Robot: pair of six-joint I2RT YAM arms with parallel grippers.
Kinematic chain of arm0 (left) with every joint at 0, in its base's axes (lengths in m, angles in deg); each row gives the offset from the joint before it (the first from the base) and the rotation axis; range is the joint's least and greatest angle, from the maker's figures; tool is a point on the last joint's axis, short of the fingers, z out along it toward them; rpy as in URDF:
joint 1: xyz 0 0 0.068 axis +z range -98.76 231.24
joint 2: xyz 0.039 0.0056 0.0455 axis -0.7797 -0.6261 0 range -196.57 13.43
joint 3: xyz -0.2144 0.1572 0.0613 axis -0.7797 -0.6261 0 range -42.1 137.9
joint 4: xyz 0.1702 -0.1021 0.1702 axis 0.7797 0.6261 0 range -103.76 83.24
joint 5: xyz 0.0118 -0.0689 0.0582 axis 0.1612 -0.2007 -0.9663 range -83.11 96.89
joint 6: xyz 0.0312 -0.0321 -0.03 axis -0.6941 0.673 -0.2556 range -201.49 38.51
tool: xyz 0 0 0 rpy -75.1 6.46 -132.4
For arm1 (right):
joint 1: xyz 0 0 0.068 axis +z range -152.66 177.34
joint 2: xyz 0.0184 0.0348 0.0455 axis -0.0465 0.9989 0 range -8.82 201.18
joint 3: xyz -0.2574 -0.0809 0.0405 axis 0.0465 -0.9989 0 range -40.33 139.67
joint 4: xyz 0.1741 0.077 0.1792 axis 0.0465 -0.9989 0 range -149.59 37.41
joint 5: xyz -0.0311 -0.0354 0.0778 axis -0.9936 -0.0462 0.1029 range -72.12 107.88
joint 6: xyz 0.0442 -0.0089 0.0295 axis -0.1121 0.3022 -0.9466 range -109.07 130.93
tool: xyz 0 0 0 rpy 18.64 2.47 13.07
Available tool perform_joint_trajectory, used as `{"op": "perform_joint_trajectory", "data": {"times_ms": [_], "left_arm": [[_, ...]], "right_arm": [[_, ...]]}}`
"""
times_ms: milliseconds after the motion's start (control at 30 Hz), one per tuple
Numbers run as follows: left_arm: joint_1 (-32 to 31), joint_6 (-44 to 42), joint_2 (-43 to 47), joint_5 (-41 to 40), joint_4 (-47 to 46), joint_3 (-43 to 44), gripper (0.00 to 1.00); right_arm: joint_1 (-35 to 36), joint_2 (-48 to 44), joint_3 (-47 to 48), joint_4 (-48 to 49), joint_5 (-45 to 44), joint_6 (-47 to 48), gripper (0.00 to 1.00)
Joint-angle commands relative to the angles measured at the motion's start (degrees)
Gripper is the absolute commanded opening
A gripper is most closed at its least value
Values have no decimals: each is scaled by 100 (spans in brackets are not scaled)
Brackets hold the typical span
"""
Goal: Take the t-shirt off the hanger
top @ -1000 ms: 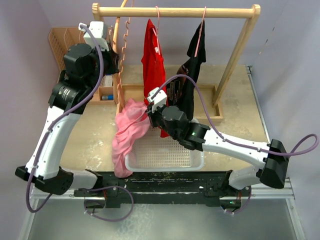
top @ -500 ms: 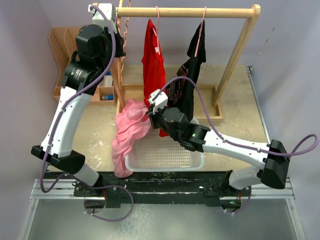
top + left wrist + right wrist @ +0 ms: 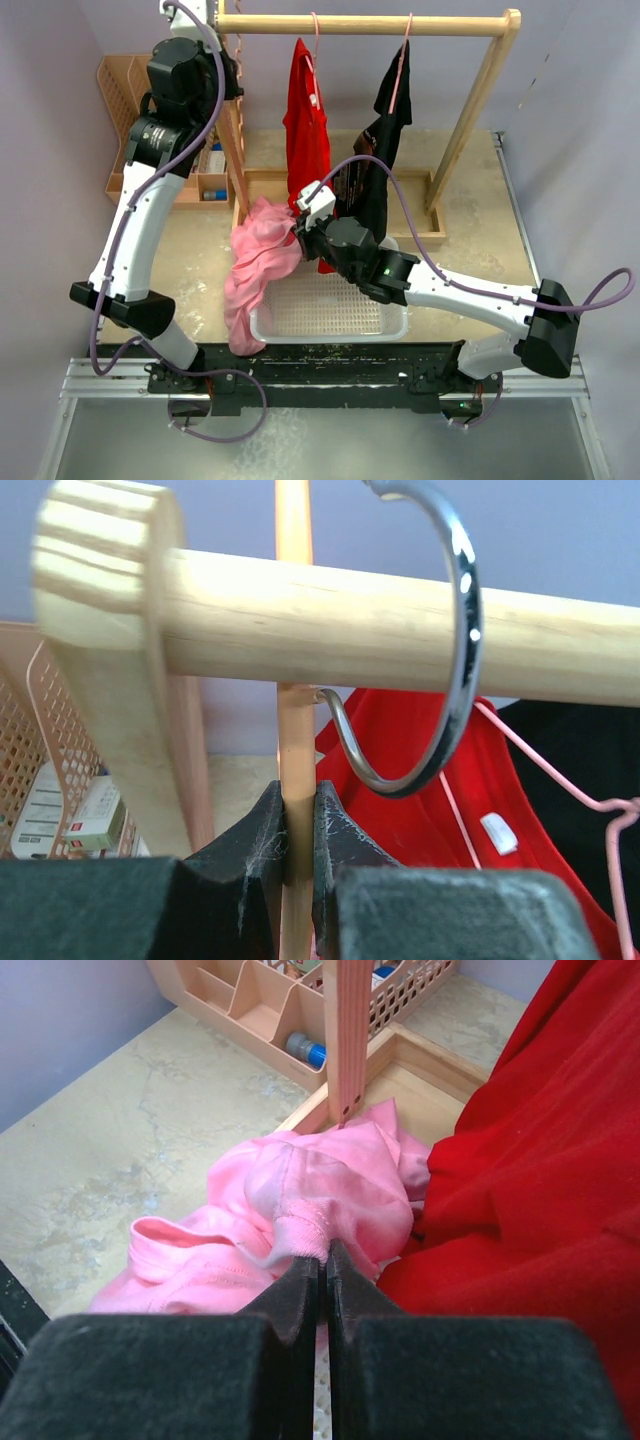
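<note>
Now left hand [image 3: 298,815], clamped on bare hanger [image 3: 295,730], has risen to the rod [image 3: 350,620]; right hand [image 3: 325,1265] pinches freed shirt [image 3: 330,1190].

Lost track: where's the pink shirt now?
Top view, left of centre: pink shirt drapes over the basket's left rim, beside the red shirt, in the right tool.

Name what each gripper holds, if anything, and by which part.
Left gripper: the wooden hanger, by its thin bar just below the metal hook. Right gripper: the pink t-shirt, by a bunched fold of fabric.
</note>
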Motion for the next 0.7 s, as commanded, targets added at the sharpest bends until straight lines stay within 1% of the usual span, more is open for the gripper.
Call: {"op": "perform_joint_trajectory", "data": {"times_ms": [0,300,367,433,467,600,667], "left_arm": [[300,433,54,37,-642,-110,0],[649,751,101,331,-837,-727,0],[697,796,125,379,-885,-844,5],[710,825,184,428,-941,-952,18],[710,835,238,461,-996,-1033,27],[710,889,538,613,-1300,-1435,66],[710,922,781,824,-1562,-1689,84]], "right_arm": [[39,-252,-23,306,57,-122,0],[38,-222,-20,315,95,-159,0],[46,-206,-11,313,111,-157,0],[45,-194,-2,319,112,-167,0],[50,-188,-2,316,102,-167,0],[45,-185,45,282,78,-145,0],[45,-184,73,270,88,-129,0]]}}
